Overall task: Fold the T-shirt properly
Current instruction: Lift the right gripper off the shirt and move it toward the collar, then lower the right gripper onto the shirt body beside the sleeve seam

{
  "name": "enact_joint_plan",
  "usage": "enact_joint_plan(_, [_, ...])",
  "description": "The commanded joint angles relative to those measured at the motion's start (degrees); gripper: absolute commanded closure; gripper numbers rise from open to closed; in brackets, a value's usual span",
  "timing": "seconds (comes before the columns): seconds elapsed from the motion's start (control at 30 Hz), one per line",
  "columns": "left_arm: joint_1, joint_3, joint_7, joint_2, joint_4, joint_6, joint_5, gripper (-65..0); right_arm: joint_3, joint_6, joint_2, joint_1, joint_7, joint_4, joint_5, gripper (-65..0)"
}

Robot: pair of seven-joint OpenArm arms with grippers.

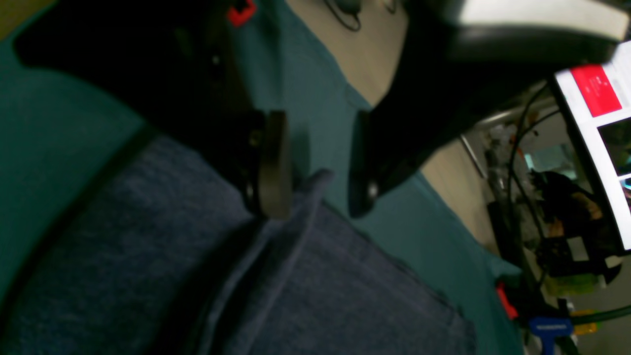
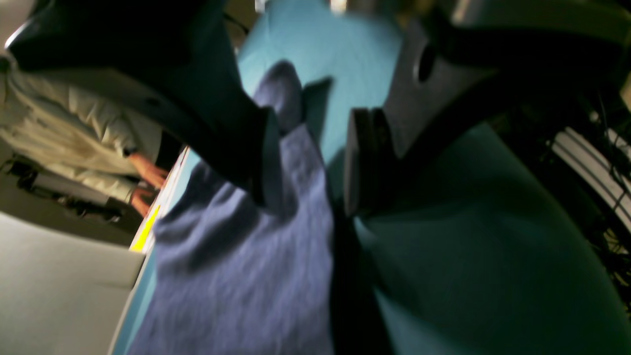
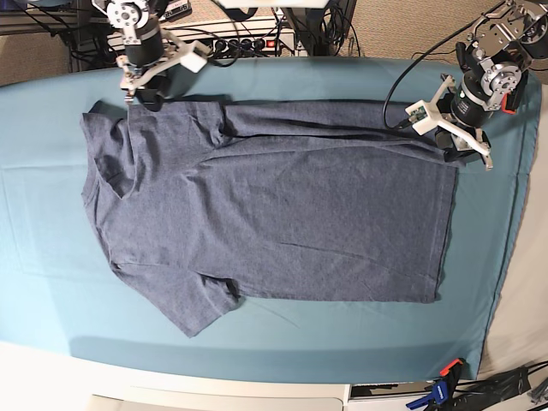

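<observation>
The slate-blue T-shirt [image 3: 274, 223] lies with its far side folded and bunched on the teal table cloth [image 3: 51, 257], collar to the left and hem to the right, plain side up. My right gripper [image 3: 137, 96] hangs at the shirt's far-left shoulder corner. In the right wrist view this gripper [image 2: 310, 204] is open, with a raised fold of the T-shirt [image 2: 246, 276] between its jaws, against the left finger [image 2: 268, 158]. My left gripper [image 3: 452, 145] is at the far-right hem corner. Its wrist view shows it [image 1: 316, 207] open, the tip of the T-shirt [image 1: 345, 286] poking up between its jaws.
Cables and a power strip [image 3: 248, 43] run along the table's back edge. Clamps [image 3: 441, 385] grip the cloth at the front right edge. A lit monitor [image 1: 601, 123] stands off the table. A person in white [image 2: 64, 128] is beside the table.
</observation>
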Motion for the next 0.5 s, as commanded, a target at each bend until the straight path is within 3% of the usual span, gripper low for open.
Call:
enact_joint_plan(0.0, [-0.42,-0.48,-0.13,-1.07,0.74,0.92,0.66,-21.8,-0.70,0.52,0.59,-0.33,-0.63,0.50,-0.02,-23.0])
enact_joint_plan(0.37, [-0.42,-0.48,0.04,-1.07,0.74,0.92,0.66,-21.8,1.42,-1.16,0.48,-0.35,-4.13,-3.96,-1.31,-23.0])
enact_joint_plan(0.47, [-0.44,-0.48,0.04,-1.07,0.74,0.92,0.66,-21.8,1.42,-2.97,0.48,-0.33,-4.13,-4.15,-2.25,-23.0])
